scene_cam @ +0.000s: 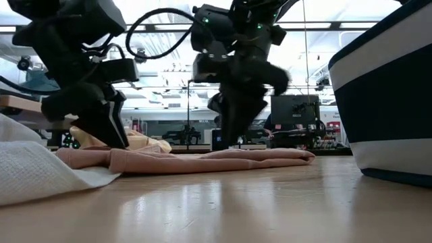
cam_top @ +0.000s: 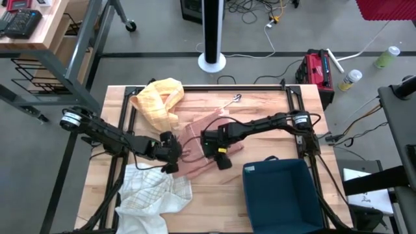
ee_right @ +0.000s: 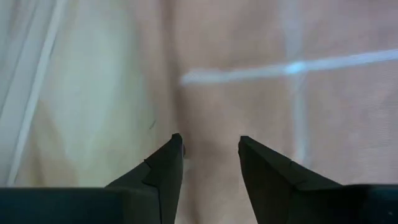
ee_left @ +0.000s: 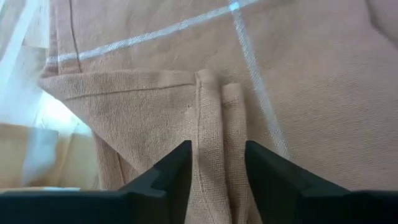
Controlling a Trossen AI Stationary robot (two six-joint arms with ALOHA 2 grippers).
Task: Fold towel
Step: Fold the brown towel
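Observation:
A pink towel (cam_top: 198, 164) with pale stripes lies rumpled and partly folded on the middle of the wooden table, low and flat in the low view (scene_cam: 202, 160). My left gripper (cam_top: 171, 161) is at the towel's left end, closing on a ridge of the cloth (ee_left: 217, 174). My right gripper (cam_top: 212, 148) stands over the towel's middle, pointing steeply down. It is open, with striped cloth (ee_right: 249, 87) showing in the gap between its fingers (ee_right: 211, 155). My left gripper has a raised pleat of the pink towel (ee_left: 214, 134) between its two parted fingers, not yet pinched, several layers bunched together. The fingers come slanting down from the table's left side. The towel lies on the table, slack. I cannot tell whether my right gripper touches the towel under it.
A yellow towel (cam_top: 159, 97) lies heaped at the far left. A white checked towel (cam_top: 153, 195) lies at the near left, next to the pink one. A dark blue bin (cam_top: 283, 192) stands at the near right. A small metal object (cam_top: 237, 98) lies near the far edge.

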